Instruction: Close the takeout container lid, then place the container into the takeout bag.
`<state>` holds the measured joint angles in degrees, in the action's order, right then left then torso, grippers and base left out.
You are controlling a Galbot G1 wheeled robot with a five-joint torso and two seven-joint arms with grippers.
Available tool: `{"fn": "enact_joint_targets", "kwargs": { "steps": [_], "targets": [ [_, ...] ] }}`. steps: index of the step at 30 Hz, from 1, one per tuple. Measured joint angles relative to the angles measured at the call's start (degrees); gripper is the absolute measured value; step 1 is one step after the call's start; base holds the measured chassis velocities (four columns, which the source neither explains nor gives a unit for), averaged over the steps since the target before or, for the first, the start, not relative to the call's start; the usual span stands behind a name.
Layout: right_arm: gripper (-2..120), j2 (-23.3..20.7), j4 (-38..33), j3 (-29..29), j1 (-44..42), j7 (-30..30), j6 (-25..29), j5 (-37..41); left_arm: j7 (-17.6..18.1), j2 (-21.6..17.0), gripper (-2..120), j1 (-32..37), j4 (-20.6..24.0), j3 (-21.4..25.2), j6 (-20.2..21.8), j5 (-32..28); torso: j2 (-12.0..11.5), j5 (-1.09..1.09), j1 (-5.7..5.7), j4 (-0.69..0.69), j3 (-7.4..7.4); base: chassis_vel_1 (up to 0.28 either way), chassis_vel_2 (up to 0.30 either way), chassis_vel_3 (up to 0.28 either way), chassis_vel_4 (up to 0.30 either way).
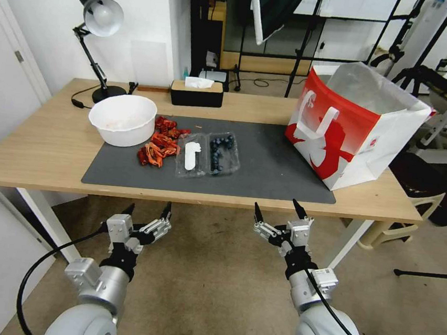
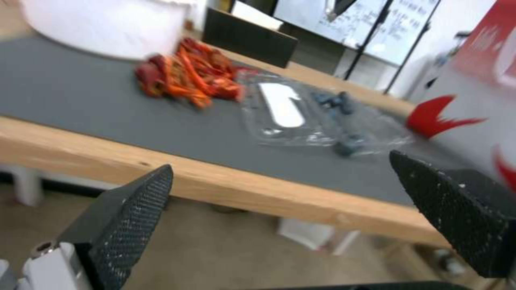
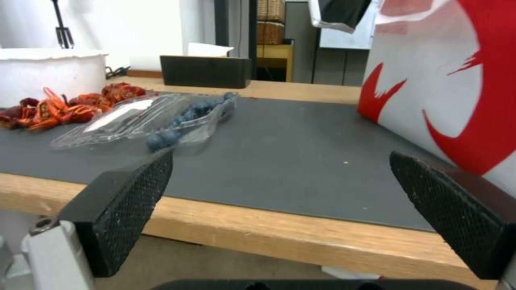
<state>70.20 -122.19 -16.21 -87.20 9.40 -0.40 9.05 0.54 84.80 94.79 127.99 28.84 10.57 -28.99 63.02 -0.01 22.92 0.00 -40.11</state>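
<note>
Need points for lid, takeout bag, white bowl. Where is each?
lid (image 1: 192, 155): head view, on its white oblong label; lid lies open flat on the mat.
takeout bag (image 1: 343, 131): head view, on the red printed front panel.
white bowl (image 1: 124, 129): head view, on its outer wall.

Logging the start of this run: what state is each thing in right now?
takeout container: open, flat on the mat, blueberries in the tray half
lid: folded back, label up
takeout bag: upright, mouth open
white bowl: upright
desk lamp: upright, head tilted
left gripper: open, empty, below the table edge
right gripper: open, empty, below the table edge
</note>
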Motion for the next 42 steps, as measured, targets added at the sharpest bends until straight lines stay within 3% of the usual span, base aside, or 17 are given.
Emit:
{"fn": "enact_joint_targets", "kwargs": {
  "steps": [2,5,6,8,10,12,16,28,31,36,38,39,41,42],
  "targets": [
    [100,-0.1,-0.4,-0.2,-0.3,0.0,-0.2,0.0,0.5,-0.3,100,-0.7,0.0,-0.4,0.7,-2.5,0.0,0.00,0.00,-0.02,0.00,0.000,0.000,0.000,0.000],
    [100,-0.9,-1.0,0.2,0.1,0.0,-1.2,0.8,2.5,-0.4,100,-1.9,1.9,-0.9,3.2,-12.2,0.0,0.03,0.00,0.01,0.00,0.000,0.000,0.000,0.000],
    [100,-0.9,-1.0,0.2,0.1,0.0,-1.2,0.8,2.5,-0.4,100,-1.9,1.9,-0.9,3.2,-12.2,0.0,0.03,0.00,0.01,0.00,0.000,0.000,0.000,0.000],
    [100,-1.2,-1.3,0.4,0.2,-0.2,-2.0,1.6,3.8,-0.5,100,-3.0,3.2,-1.0,5.2,-17.9,0.0,0.00,0.00,0.01,0.00,0.000,0.000,0.000,0.000],
    [100,-1.2,-1.4,0.4,0.2,-0.3,-2.3,1.8,3.9,-0.5,100,-3.2,3.3,-1.0,5.4,-18.4,0.0,0.00,0.00,0.00,0.00,0.000,0.000,0.000,0.000],
    [100,-1.1,-1.7,0.5,0.2,-0.4,-3.0,1.9,5.3,-1.1,100,-4.4,4.4,-1.1,7.6,-24.7,0.0,0.01,0.00,0.00,0.00,0.000,0.000,0.000,0.000],
    [100,-0.9,-1.8,0.9,0.2,-0.5,-3.2,1.5,7.4,-1.8,100,-5.8,4.2,-1.5,8.4,-30.9,0.0,0.01,0.00,-0.01,0.00,0.000,0.000,0.000,0.000],
    [100,-1.3,-2.7,1.1,-0.9,-0.9,-3.5,1.2,14.2,-1.6,100,-14.1,-1.4,-4.5,8.6,-41.7,0.0,0.01,0.00,-0.01,0.00,0.000,0.000,0.000,0.000],
    [100,-1.1,-3.2,0.7,-2.1,-0.8,-3.4,0.4,17.7,-1.7,100,-17.7,-3.9,-5.6,9.3,-46.1,0.0,0.01,0.00,0.00,0.00,0.000,0.000,0.000,0.000],
    [100,-0.8,-3.5,0.7,-2.8,-0.7,-3.4,-0.4,21.4,-1.9,100,-20.6,-5.3,-6.9,10.0,-47.7,0.0,0.01,0.00,0.00,0.00,0.000,0.000,0.000,0.000],
    [100,-0.6,-3.5,0.7,-2.9,-0.6,-3.4,-0.7,25.2,-1.9,100,-23.2,-6.0,-7.5,10.6,-50.7,0.0,0.01,0.00,0.00,0.00,0.000,0.000,0.000,0.000],
    [100,-0.6,-3.5,0.7,-2.9,-0.6,-3.4,-0.7,25.2,-1.9,100,-23.2,-6.0,-7.5,10.6,-50.7,0.0,0.01,0.00,0.00,0.00,0.000,0.000,0.000,0.000],
    [100,-0.3,-3.5,0.6,-2.9,-0.4,-3.5,-1.2,30.5,-1.9,100,-26.5,-7.2,-7.8,10.8,-54.2,0.0,0.01,0.00,0.00,0.00,0.000,0.000,0.000,0.000],
    [100,-0.3,-3.5,0.6,-2.9,-0.4,-3.5,-1.2,30.5,-1.9,100,-26.5,-7.2,-7.8,10.8,-54.2,0.0,0.01,0.00,0.00,0.00,0.000,0.000,0.000,0.000]
  ]
}}
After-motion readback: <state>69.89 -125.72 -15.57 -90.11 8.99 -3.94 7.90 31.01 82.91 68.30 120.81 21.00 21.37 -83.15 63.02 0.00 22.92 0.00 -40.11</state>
